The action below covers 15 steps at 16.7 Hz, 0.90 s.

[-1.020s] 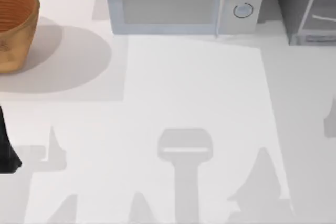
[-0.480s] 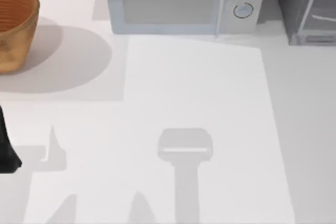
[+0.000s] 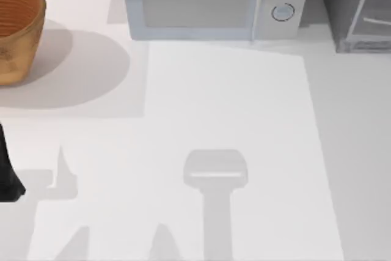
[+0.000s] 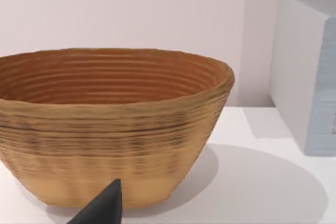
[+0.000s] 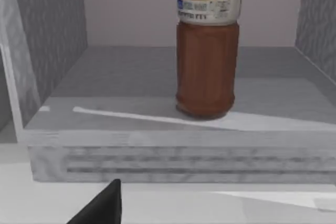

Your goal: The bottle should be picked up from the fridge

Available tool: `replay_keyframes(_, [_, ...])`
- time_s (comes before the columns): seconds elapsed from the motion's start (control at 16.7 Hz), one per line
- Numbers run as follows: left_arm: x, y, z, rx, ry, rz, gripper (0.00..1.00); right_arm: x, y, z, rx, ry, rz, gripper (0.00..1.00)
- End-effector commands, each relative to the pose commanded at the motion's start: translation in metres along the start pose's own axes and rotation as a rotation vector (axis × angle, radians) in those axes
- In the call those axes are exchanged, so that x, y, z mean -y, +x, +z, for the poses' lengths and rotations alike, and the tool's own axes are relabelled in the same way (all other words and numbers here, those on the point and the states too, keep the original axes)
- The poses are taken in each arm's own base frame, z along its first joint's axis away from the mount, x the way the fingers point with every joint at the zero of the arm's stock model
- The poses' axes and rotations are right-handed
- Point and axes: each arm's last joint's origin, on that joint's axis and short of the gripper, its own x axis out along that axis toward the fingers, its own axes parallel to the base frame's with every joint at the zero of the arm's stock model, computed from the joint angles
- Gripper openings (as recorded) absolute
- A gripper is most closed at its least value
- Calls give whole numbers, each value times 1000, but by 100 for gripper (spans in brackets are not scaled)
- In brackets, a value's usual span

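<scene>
The bottle [image 5: 206,72] stands upright on the floor of the fridge [image 5: 126,90], whose front is open; its reddish-brown body and dark label band show, and its top is cut off by the frame. A dark tip of my right gripper [image 5: 102,205] sits low before the fridge's front lip, short of the bottle and apart from it. From above, the fridge [image 3: 357,10] is the dark grey cabinet at the table's far right corner. My left gripper [image 4: 102,208] is parked at the table's left edge, facing the basket.
A woven brown basket [image 3: 15,29] stands at the far left. The pale bluish microwave [image 3: 208,4] with two knobs stands at the back centre, left of the fridge. A dark part of my left arm [image 3: 7,172] shows at the left edge.
The right arm's shadows at the table's lower right and right edge have gone from the top view. The left arm has not moved.
</scene>
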Motion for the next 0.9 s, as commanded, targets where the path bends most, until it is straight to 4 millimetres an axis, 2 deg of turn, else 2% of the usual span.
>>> replay_keyframes(0.12, [0, 0, 0, 0, 0, 0, 100, 2, 9, -1, -4, 1, -1, 100])
replay_keyframes(0.24, [0, 0, 0, 0, 0, 0, 100, 7, 28, -1, -8, 1, -5, 100])
replay_keyframes(0.36, [0, 0, 0, 0, 0, 0, 100, 13, 58, 0, -5, -2, -8, 100])
replay_keyframes(0.66, [0, 0, 0, 0, 0, 0, 100, 15, 152, 16, 18, -11, -12, 100])
replay_keyframes(0.78, [0, 0, 0, 0, 0, 0, 100, 9, 178, 22, 13, -9, -12, 100])
replay_keyframes(0.9, [0, 0, 0, 0, 0, 0, 100, 3, 194, 25, 5, -7, -12, 100])
